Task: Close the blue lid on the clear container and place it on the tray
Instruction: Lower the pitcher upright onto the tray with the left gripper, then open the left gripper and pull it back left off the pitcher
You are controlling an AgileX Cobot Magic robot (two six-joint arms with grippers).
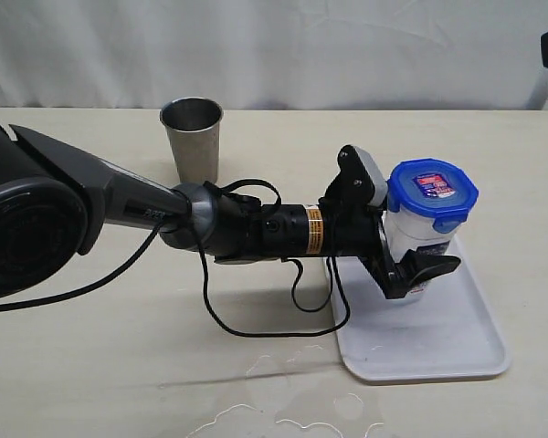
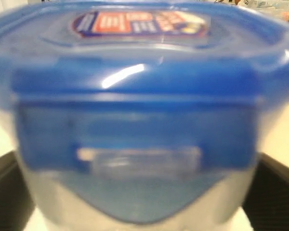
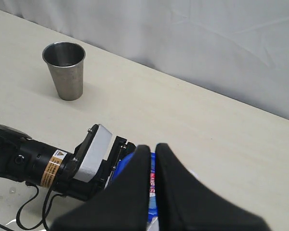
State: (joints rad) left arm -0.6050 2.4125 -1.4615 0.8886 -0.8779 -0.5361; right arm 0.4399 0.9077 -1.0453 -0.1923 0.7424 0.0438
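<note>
Exterior view | clear container (image 1: 416,239), blue lid (image 1: 432,192) on, stands on tray (image 1: 457,356), right of centre | left gripper (image 1: 411,222) spread wide astride it, seemingly not gripping; right gripper (image 3: 151,147) pinched together, empty | step: release | next: draw left arm clear without toppling it.

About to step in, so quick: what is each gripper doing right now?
Left gripper: open, jaws standing either side of the clear container.
Right gripper: shut, holding nothing.

One clear container (image 1: 411,234), one blue lid (image 1: 432,192), one tray (image 1: 443,345), one steel cup (image 1: 193,139)
</note>
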